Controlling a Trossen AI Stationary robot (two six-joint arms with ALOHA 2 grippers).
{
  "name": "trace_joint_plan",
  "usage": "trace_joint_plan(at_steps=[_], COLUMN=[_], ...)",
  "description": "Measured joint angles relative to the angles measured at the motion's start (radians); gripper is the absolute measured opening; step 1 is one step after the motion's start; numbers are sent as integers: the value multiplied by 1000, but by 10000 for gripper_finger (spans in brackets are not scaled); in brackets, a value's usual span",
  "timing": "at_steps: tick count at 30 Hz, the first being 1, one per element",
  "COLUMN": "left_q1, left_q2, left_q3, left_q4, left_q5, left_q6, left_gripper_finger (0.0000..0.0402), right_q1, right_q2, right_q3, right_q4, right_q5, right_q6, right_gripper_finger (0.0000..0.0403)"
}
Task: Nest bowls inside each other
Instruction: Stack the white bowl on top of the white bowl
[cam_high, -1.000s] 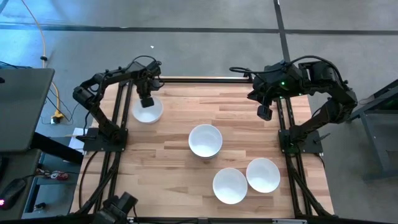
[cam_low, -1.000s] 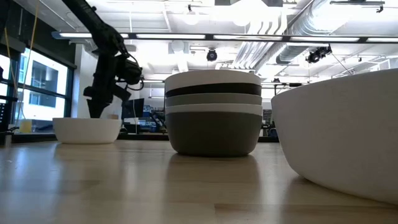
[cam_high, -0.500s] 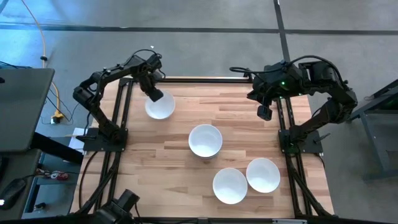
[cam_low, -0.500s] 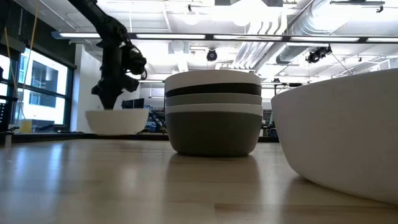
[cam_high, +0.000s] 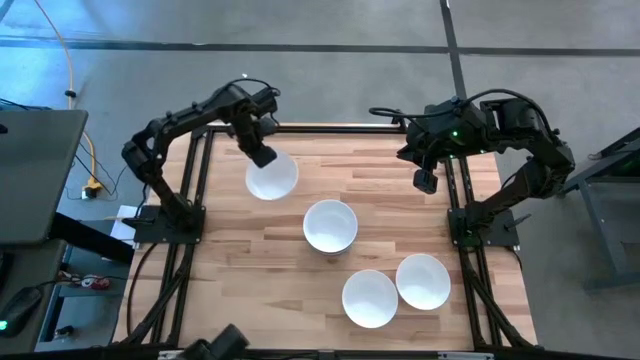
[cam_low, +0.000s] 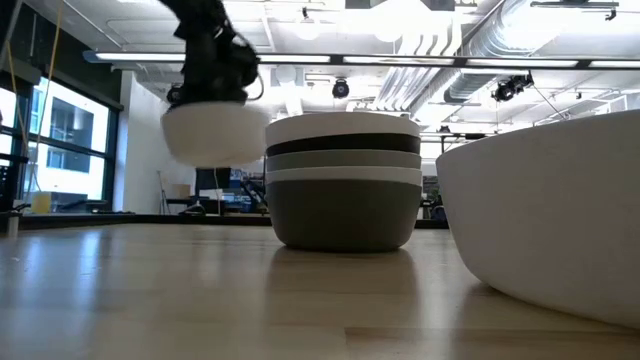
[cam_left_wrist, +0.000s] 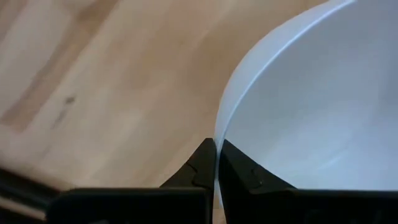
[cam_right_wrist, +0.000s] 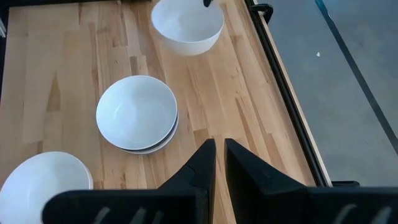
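Note:
My left gripper (cam_high: 262, 155) is shut on a white bowl (cam_high: 273, 178) over the table's far left part. In the low view this bowl (cam_low: 213, 132) hangs in the air beside the stack. The stack of nested bowls (cam_high: 330, 226) stands at the table's middle on its dark grey bottom bowl (cam_low: 343, 215), with white, black and light grey rims above it. Two more white bowls (cam_high: 370, 298) (cam_high: 423, 281) sit on the table near its near right part. My right gripper (cam_high: 426, 180) waits, shut, above the table's far right edge. My left gripper pinches the white bowl's rim (cam_left_wrist: 219, 134) on its far left side, one finger inside the bowl (cam_left_wrist: 239, 171) and one outside (cam_left_wrist: 200, 168). The fingers come from above, pointing down. The bowl is lifted clear of the table and hangs nearly level below them.
Bare wooden tabletop (cam_high: 250, 270) lies on the near left side. Black frame rails (cam_high: 460, 200) run along the left and right edges. In the low view one near bowl (cam_low: 550, 220) fills the right side close to the camera.
My left gripper has carried the white bowl from the far left corner toward the stack at the table's middle. The bowl first travelled low along the table, then rose clear of it. The right arm has kept still.

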Motion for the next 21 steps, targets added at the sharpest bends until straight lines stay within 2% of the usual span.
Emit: trace_joint_plan(at_steps=[7,12,21], left_q1=[-170,-289,-445], left_q2=[2,53,282], left_q3=[154,283,577], left_q4=[5,2,-35], left_q5=[57,55,52], left_q6=[-102,-182,-241], left_gripper_finger=[0,0,0], right_q1=[0,0,0], right_q2=[0,-3,-24], right_q3=[0,0,1], right_q4=[-2,-22,-27], right_q5=[0,4,11], right_q6=[-15,-39,-38], right_gripper_finger=[23,23,23])
